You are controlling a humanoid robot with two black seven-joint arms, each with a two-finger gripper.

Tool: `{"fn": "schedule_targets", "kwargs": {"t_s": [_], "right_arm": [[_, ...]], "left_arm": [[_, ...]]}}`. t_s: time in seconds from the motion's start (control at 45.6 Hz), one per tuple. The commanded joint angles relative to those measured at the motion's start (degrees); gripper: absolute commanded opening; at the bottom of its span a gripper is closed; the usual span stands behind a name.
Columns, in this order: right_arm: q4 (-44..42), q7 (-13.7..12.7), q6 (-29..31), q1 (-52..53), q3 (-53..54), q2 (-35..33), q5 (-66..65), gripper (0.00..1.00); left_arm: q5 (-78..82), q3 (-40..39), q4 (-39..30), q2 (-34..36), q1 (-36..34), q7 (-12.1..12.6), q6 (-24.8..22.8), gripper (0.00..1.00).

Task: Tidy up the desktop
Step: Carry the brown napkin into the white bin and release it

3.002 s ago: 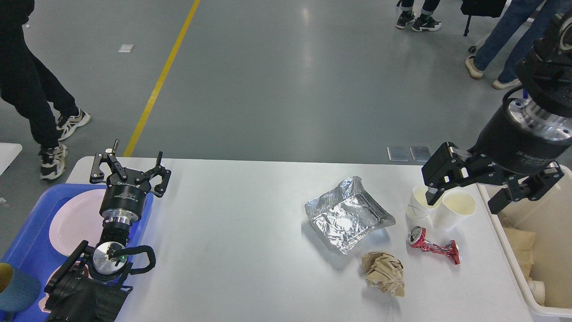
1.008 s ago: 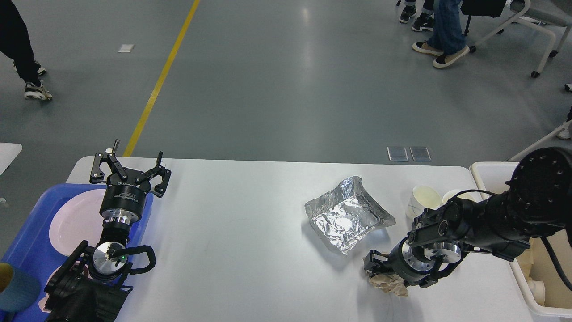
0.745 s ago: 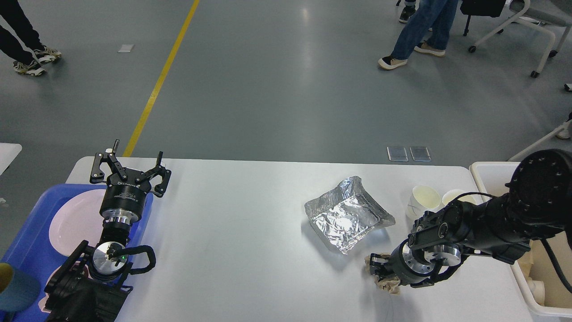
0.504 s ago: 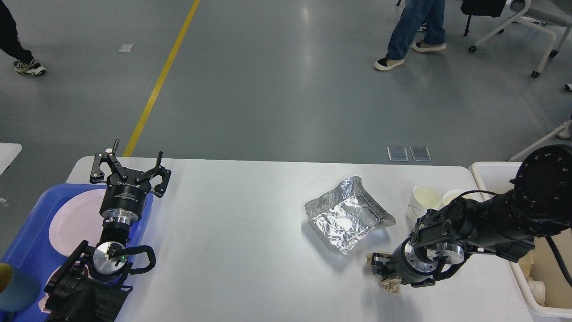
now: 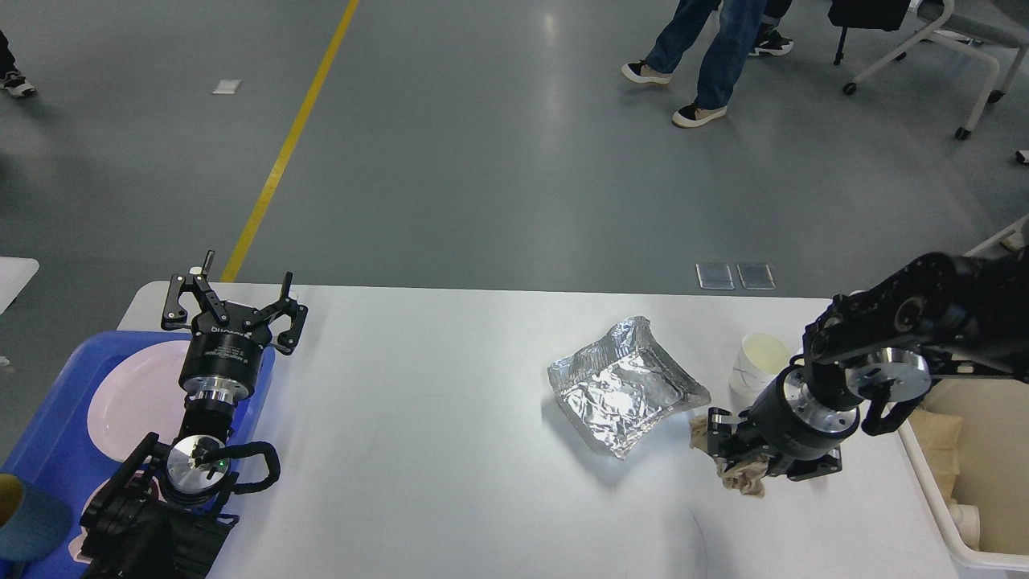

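- The step in hand, as I judge it, is clearing one piece of rubbish: the right gripper (image 5: 727, 454) has its fingers closed on the crumpled brown paper (image 5: 735, 470), which hangs from them just above the desk (image 5: 418, 418), near its right end.
- The paper bulges out below and to the left of the fingers; how deep the grip reaches is hidden by the wrist.
- The desk is the wide white top across the lower half of the head view, and it carries more to tidy: a crumpled foil tray (image 5: 623, 386) just left of the held paper, and a white paper cup (image 5: 758, 362) behind the right wrist.
- The cream bin (image 5: 936, 490) sits off the right edge of the desk, with brown paper already lying in it; it looks the likely place for this piece.
- The next move calls for carrying the paper rightward, high enough to pass over the bin's rim, keeping the arm off the cup, and opening the fingers only once the paper is over the bin.
- The left gripper (image 5: 233, 310) is idle at the far left, fingers spread wide and holding nothing, above the blue tray (image 5: 48, 426) with its white plate (image 5: 133, 398).
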Motion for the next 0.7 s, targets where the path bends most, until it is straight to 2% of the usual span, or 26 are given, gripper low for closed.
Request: {"fn": "schedule_targets", "kwargs": {"t_s": [0.0, 0.197, 0.285, 0.548, 0.679], "right_arm": [[4.6, 0.0, 5.5, 12.1, -4.5, -1.7, 0.0, 0.0], [7.2, 0.0, 21.6, 28.9, -6.2, -5.8, 0.0, 0.0], [8.0, 0.0, 24.8, 33.5, -6.2, -6.3, 0.0, 0.0], [8.0, 0.0, 25.0, 34.2, -6.3, -6.3, 0.0, 0.0], [6.4, 0.0, 22.7, 33.7, -10.3, -6.3, 0.0, 0.0]], "left_arm": [[0.0, 0.0, 0.0, 0.0, 0.0, 0.0, 0.0, 0.96], [0.0, 0.0, 0.0, 0.0, 0.0, 0.0, 0.0, 0.96], [0.0, 0.0, 0.0, 0.0, 0.0, -0.1, 0.0, 0.96], [0.0, 0.0, 0.0, 0.0, 0.0, 0.0, 0.0, 0.96], [0.0, 0.0, 0.0, 0.0, 0.0, -0.1, 0.0, 0.96]]}}
